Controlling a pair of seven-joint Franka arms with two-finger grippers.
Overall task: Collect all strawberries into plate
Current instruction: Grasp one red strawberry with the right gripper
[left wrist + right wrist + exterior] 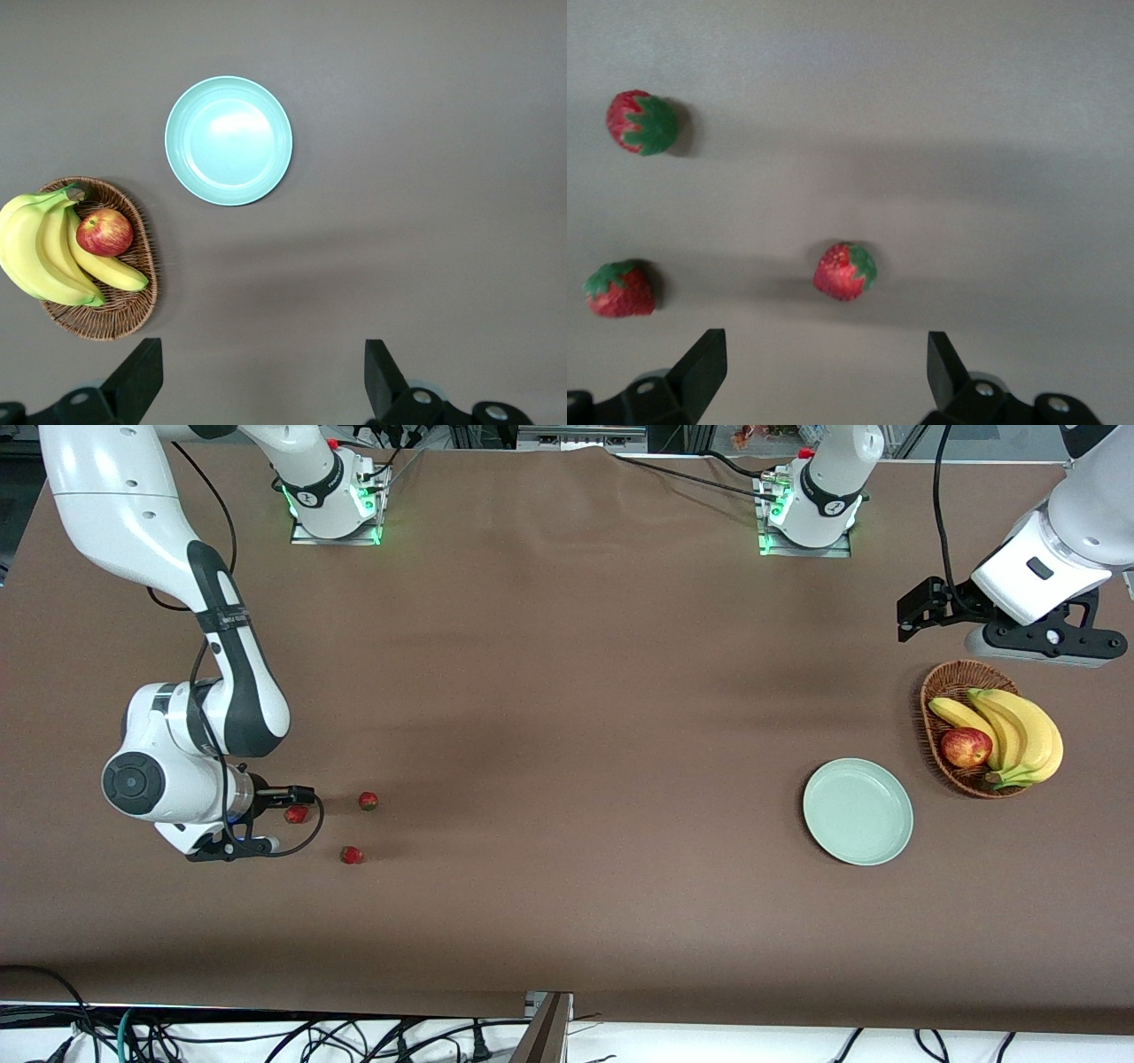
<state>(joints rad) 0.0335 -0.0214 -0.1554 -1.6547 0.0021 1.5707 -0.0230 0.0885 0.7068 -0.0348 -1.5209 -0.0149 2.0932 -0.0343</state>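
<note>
Three strawberries [296, 814] [368, 802] [352, 855] lie on the worktop [567, 779] toward the right arm's end, well apart from the empty plate [858, 811]. Right pincer [824, 372]: fingers spread, over one berry. Left pincer [264, 376]: spread, waiting above the basket [946, 691] beside the plate.

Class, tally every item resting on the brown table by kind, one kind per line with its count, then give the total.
Strawberries: 3
Plate: 1
Wicker basket: 1
Bananas, in the basket: 4, as far as shows
Apple, in the basket: 1
Total: 10
</note>
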